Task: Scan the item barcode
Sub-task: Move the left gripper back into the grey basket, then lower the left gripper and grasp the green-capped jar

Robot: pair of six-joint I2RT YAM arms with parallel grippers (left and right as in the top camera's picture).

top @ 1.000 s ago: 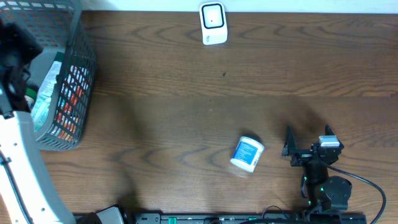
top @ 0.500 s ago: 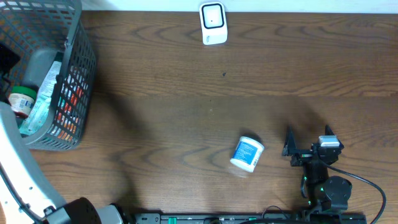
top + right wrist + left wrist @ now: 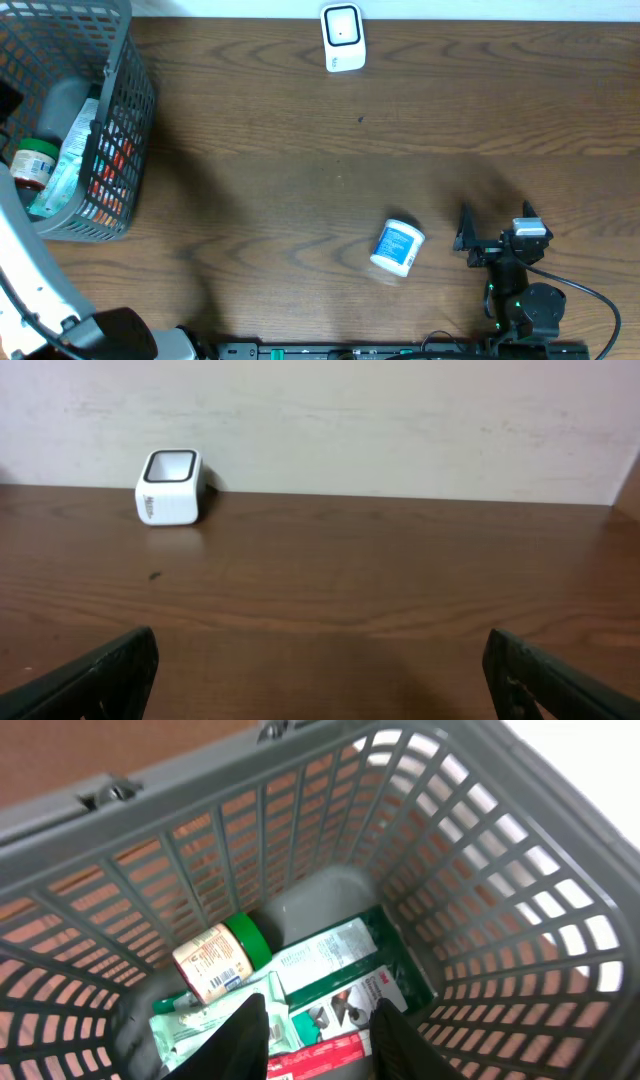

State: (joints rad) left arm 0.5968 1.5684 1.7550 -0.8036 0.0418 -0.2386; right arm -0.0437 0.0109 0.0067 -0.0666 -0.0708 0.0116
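One small bottle with a green cap lies on its side at the bottom of a grey mesh basket, among flat green and white packets. The left gripper hangs above the inside of the basket with its two fingers partly apart and nothing between them. The bottle sits just beyond and to the side of them, not touched. From overhead, the basket stands at the left end of the wooden table, and the bottle shows near its open side. A white jar with a blue label lies on its side on the bare table, near the front edge. The right gripper is held still above the table just beside it, apart from it, its jaws spread wide and empty. A white scanner stands at the far edge of the table, well apart from both containers; the right wrist view shows the scanner against the wall.
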